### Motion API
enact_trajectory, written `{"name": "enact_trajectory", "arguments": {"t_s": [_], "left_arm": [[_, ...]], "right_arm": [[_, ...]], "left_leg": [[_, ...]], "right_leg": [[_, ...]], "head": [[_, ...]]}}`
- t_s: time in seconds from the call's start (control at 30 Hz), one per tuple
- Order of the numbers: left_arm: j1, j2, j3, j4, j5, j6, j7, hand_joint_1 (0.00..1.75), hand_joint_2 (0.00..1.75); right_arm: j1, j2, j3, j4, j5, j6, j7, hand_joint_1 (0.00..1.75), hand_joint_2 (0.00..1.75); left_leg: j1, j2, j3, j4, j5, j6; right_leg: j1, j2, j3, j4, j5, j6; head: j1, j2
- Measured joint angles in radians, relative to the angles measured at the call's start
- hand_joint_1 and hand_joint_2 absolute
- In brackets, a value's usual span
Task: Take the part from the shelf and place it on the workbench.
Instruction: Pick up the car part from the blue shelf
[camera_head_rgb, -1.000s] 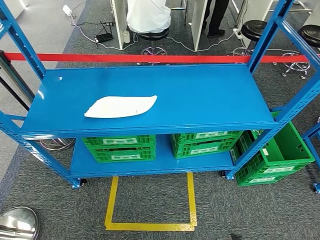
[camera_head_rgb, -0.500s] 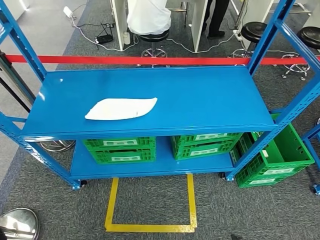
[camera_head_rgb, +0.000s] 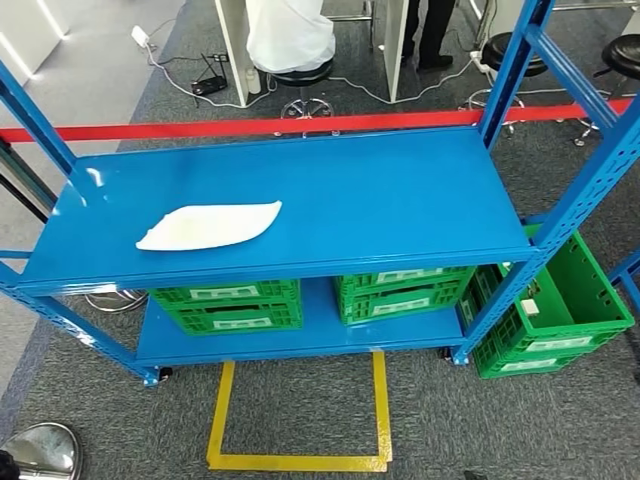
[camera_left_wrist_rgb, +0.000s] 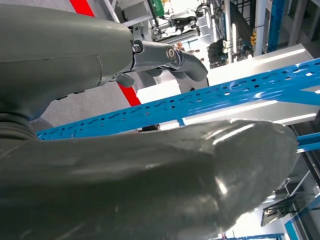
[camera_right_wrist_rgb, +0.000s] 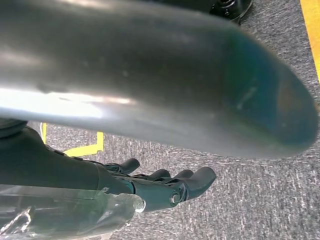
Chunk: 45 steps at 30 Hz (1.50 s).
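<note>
From the head view, the flat white part (camera_head_rgb: 209, 225) lies on the left half of the blue shelf's (camera_head_rgb: 377, 200) top deck, nothing touching it. Green crates (camera_head_rgb: 226, 305) sit on the lower deck, another green crate (camera_head_rgb: 562, 315) stands on the carpet at the right, and a yellow floor square (camera_head_rgb: 298, 410) lies in front. The left wrist view shows the left hand (camera_left_wrist_rgb: 166, 57) holding nothing, fingers (camera_left_wrist_rgb: 188, 62) loosely curled, near a blue perforated rail (camera_left_wrist_rgb: 226, 95). The right wrist view shows the right hand (camera_right_wrist_rgb: 166, 187) over grey carpet (camera_right_wrist_rgb: 245, 200), fingers (camera_right_wrist_rgb: 200, 177) extended side by side, holding nothing.
</note>
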Motion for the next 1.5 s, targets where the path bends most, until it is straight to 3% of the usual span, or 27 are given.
{"name": "enact_trajectory", "arguments": {"t_s": [0.07,0.1,0.13,0.2,0.23,0.3,0.4,0.47,0.53,0.57,0.6,0.63,0.7,0.77,0.93,0.97,1.03,1.07,1.1,1.13,1.17,1.2,1.27,1.4,1.43,1.5], "left_arm": [[0.000,0.003,0.000,0.001,0.002,0.002,0.000,0.00,0.00],[0.000,0.005,0.000,0.001,0.002,0.002,0.000,0.00,0.00],[0.000,0.006,0.000,0.001,0.002,0.002,0.000,0.00,0.00],[-0.001,0.008,-0.001,0.001,0.002,0.002,0.000,0.00,0.00],[-0.002,0.008,-0.001,0.001,0.002,0.002,0.000,0.00,0.00],[-0.003,0.009,-0.002,0.001,0.003,0.002,0.000,0.00,0.00],[-0.004,0.009,-0.006,0.002,0.004,0.003,0.000,0.00,0.00],[-0.004,0.009,-0.009,0.002,0.006,0.004,0.000,0.00,0.00],[-0.004,0.009,-0.012,0.002,0.008,0.004,0.000,0.00,0.00],[-0.003,0.009,-0.013,0.002,0.009,0.004,0.000,0.00,0.00],[-0.003,0.009,-0.013,0.003,0.009,0.005,0.000,0.00,0.00],[-0.002,0.009,-0.013,0.003,0.010,0.005,0.000,0.00,0.00],[-0.002,0.009,-0.014,0.003,0.010,0.005,0.000,0.00,0.00],[-0.001,0.010,-0.014,0.003,0.010,0.007,0.000,0.00,0.00],[-0.001,0.010,-0.014,0.003,0.013,0.013,-0.004,0.00,0.00],[-0.001,0.010,-0.014,0.003,0.014,0.013,-0.005,0.00,0.00],[0.000,0.011,-0.014,0.003,0.016,0.015,-0.006,0.00,0.00],[0.001,0.011,-0.014,0.003,0.016,0.015,-0.006,0.00,0.00],[0.002,0.012,-0.014,0.003,0.017,0.015,-0.006,0.00,0.00],[0.003,0.012,-0.014,0.003,0.017,0.015,-0.006,0.00,0.00],[0.003,0.013,-0.014,0.003,0.017,0.016,-0.006,0.00,0.00],[0.003,0.013,-0.014,0.003,0.017,0.016,-0.006,0.00,0.00],[0.003,0.014,-0.014,0.003,0.017,0.015,-0.006,0.00,0.00],[0.005,0.014,-0.014,0.003,0.018,0.016,-0.006,0.00,0.00],[0.006,0.014,-0.014,0.003,0.018,0.016,-0.006,0.00,0.00],[0.006,0.014,-0.014,0.003,0.018,0.016,-0.006,0.00,0.00]], "right_arm": [[0.000,0.000,0.000,0.000,0.001,0.000,0.000,0.00,0.00],[0.001,0.000,0.000,0.000,0.001,0.000,-0.001,0.00,0.00],[0.001,0.000,0.000,0.000,0.001,0.000,-0.001,0.00,0.00],[0.000,0.000,0.000,0.000,0.001,0.000,-0.001,0.00,0.00],[-0.001,0.000,0.000,0.000,0.001,0.001,-0.001,0.00,0.00],[-0.001,0.000,0.000,0.000,0.001,0.001,-0.001,0.00,0.00],[-0.002,-0.001,0.000,0.000,0.000,0.002,-0.002,0.00,0.00],[-0.004,-0.002,0.001,0.000,0.000,0.002,-0.003,0.00,0.00],[-0.003,-0.002,0.001,0.000,0.000,0.002,-0.004,0.00,0.00],[-0.002,-0.002,0.001,0.000,0.000,0.002,-0.004,0.00,0.00],[-0.001,-0.002,0.001,0.000,0.000,0.002,-0.004,0.00,0.00],[0.000,-0.003,0.001,0.000,0.000,0.002,-0.004,0.00,0.00],[0.000,-0.003,0.001,0.000,0.000,0.002,-0.004,0.00,0.00],[-0.001,-0.003,0.001,0.000,0.000,0.002,-0.004,0.00,0.00],[-0.001,-0.004,0.001,0.000,0.000,0.002,-0.003,0.00,0.00],[-0.002,-0.004,0.001,0.000,0.000,0.002,-0.003,0.00,0.00],[-0.003,-0.004,0.001,0.000,0.000,0.001,-0.003,0.00,0.00],[-0.002,-0.004,0.001,0.000,0.000,0.001,-0.002,0.00,0.00],[-0.002,-0.004,0.001,0.000,0.000,0.001,-0.002,0.00,0.00],[-0.001,-0.004,0.001,0.000,0.001,0.001,-0.001,0.00,0.00],[0.000,-0.003,0.001,0.000,0.001,0.001,0.000,0.00,0.00],[0.000,-0.003,0.001,0.000,0.001,0.001,0.000,0.00,0.00],[-0.002,-0.003,0.001,0.000,0.001,0.001,0.000,0.00,0.00],[-0.003,-0.004,0.001,0.000,0.001,0.000,0.000,0.00,0.00],[-0.003,-0.004,0.001,0.000,0.001,0.000,0.000,0.00,0.00],[-0.003,-0.004,0.001,0.000,0.001,0.000,0.000,0.00,0.00]], "left_leg": [[-0.005,0.000,-0.068,0.111,-0.027,0.006],[-0.007,0.000,-0.079,0.118,-0.012,0.011],[-0.010,0.000,-0.071,0.089,0.020,0.018],[-0.019,0.000,-0.020,-0.033,0.097,0.034],[-0.022,0.000,0.006,-0.091,0.116,0.039],[-0.027,0.000,0.030,-0.145,0.117,0.042],[-0.022,-0.002,0.039,-0.156,0.109,0.050],[-0.018,-0.001,0.049,-0.160,0.104,0.060],[-0.019,0.001,0.058,-0.160,0.095,0.066],[-0.020,0.000,0.063,-0.160,0.090,0.067],[-0.020,-0.001,0.070,-0.160,0.085,0.067],[-0.021,-0.002,0.078,-0.160,0.079,0.066],[-0.021,-0.003,0.099,-0.160,0.065,0.060],[-0.024,-0.004,0.110,-0.158,0.053,0.052],[-0.025,-0.004,0.105,-0.142,0.030,0.025],[-0.024,-0.003,0.083,-0.101,0.008,0.020],[-0.023,-0.002,0.010,0.030,-0.046,0.013],[-0.023,-0.002,-0.027,0.087,-0.060,0.011],[-0.023,-0.002,-0.049,0.114,-0.053,0.009],[-0.023,-0.002,-0.053,0.104,-0.026,0.009],[-0.022,-0.002,-0.038,0.057,0.017,0.009],[-0.022,-0.001,-0.012,-0.008,0.063,0.009],[-0.022,0.000,0.037,-0.119,0.108,0.015],[-0.022,-0.002,0.056,-0.157,0.096,0.046],[-0.020,-0.002,0.059,-0.158,0.095,0.054],[-0.019,-0.001,0.068,-0.160,0.089,0.065]], "right_leg": [[0.006,0.000,0.004,0.000,-0.005,-0.007],[0.009,0.000,0.008,0.000,-0.008,-0.009],[0.011,0.001,0.013,0.000,-0.012,-0.010],[0.016,0.003,0.025,0.000,-0.022,-0.007],[0.019,0.004,0.028,0.001,-0.028,-0.003],[0.022,0.005,0.029,-0.003,-0.036,0.007],[0.022,0.000,0.034,-0.001,-0.048,0.024],[0.022,-0.005,-0.001,0.077,-0.089,0.033],[0.021,-0.007,-0.079,0.214,-0.142,0.038],[0.021,-0.007,-0.113,0.262,-0.150,0.039],[0.021,-0.007,-0.131,0.277,-0.137,0.040],[0.021,-0.007,-0.128,0.250,-0.103,0.038],[0.021,-0.008,-0.081,0.119,-0.012,0.033],[0.022,-0.008,-0.040,0.023,0.032,0.023],[0.020,-0.007,-0.025,-0.005,0.029,-0.007],[0.017,-0.007,-0.021,-0.009,0.029,-0.012],[0.017,-0.008,-0.016,-0.011,0.023,-0.018],[0.016,-0.008,-0.013,-0.011,0.020,-0.019],[0.016,-0.007,-0.009,-0.011,0.016,-0.019],[0.015,-0.007,-0.002,-0.011,0.012,-0.017],[0.013,-0.006,0.006,-0.011,0.007,-0.015],[0.012,-0.005,0.014,-0.011,0.001,-0.010],[0.015,-0.002,0.022,-0.009,-0.013,0.001],[0.018,-0.004,0.028,-0.014,-0.025,0.024],[0.018,-0.005,0.023,0.003,-0.035,0.029],[0.018,-0.007,-0.026,0.101,-0.081,0.036]], "head": [[0.000,0.000],[0.000,0.000],[0.000,0.000],[0.000,0.000],[0.000,0.000],[0.002,0.000],[0.004,0.000],[0.007,0.000],[0.010,0.000],[0.010,0.000],[0.011,0.000],[0.011,0.000],[0.011,0.000],[0.011,0.000],[0.008,0.000],[0.006,0.000],[0.004,0.000],[0.004,0.000],[0.004,0.000],[0.004,0.000],[0.004,0.000],[0.004,0.000],[0.002,0.000],[0.004,0.000],[0.007,0.000],[0.014,0.000]]}}
